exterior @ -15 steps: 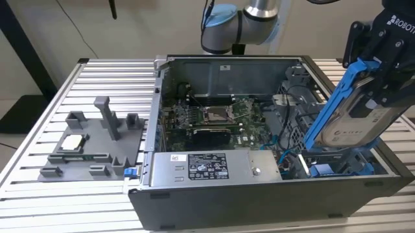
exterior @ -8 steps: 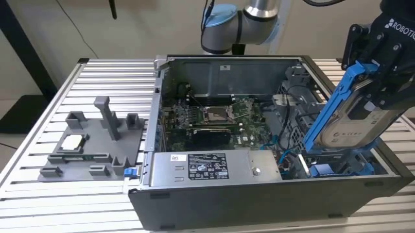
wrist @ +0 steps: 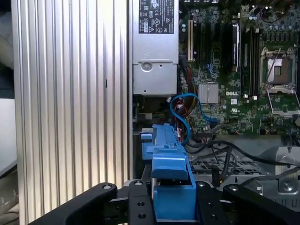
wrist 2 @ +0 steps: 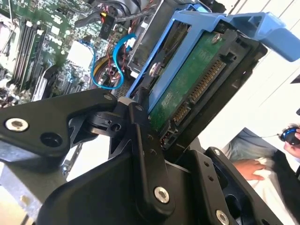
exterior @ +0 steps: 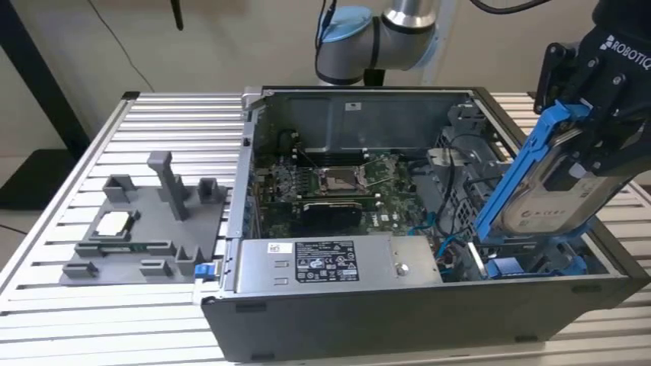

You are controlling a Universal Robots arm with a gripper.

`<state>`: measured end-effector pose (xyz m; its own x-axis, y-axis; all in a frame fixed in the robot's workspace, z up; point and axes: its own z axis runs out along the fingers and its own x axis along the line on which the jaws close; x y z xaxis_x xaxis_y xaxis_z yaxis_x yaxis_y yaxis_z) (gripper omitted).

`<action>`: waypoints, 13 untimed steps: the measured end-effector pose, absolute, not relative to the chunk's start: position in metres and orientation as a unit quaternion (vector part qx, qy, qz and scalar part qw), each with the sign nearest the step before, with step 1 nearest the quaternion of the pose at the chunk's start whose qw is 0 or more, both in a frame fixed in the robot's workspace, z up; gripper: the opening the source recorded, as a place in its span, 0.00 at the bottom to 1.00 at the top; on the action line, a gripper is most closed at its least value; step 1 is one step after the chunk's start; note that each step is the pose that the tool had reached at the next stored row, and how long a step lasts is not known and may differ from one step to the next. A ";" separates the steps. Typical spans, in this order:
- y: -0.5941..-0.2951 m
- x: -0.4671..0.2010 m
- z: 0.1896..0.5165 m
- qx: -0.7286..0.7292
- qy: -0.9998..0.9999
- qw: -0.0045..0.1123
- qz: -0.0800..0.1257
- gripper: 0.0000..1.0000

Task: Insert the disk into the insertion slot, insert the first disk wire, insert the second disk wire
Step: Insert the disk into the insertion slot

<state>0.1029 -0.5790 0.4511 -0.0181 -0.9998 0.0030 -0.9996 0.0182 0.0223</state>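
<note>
Grips the disk (exterior: 544, 210) by its upper half with the claw (exterior: 585, 149), clamped firmly, at the right of the exterior view. Holds it steeply tilted: long axis near upright, top leaning toward the upper right, bottom end aimed down at the blue-railed slot (exterior: 529, 267) in the lower right corner of the case (exterior: 407, 313). Hangs that lower end just over the slot; cannot tell whether touching. Presents a silver-grey face with a pale label, edged by a bright blue frame (exterior: 511, 183). Bares, in the second wrist view, a green circuit board (wrist 2: 187, 79) with connector pins on the other face. Rests the case on a ribbed worktop (exterior: 91, 320).
</note>
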 end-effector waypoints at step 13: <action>-0.579 0.103 0.443 0.701 -0.713 0.009 -0.006 0.33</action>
<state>0.1032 -0.5790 0.4432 -0.0182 -0.9998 0.0031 -0.9996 0.0183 0.0212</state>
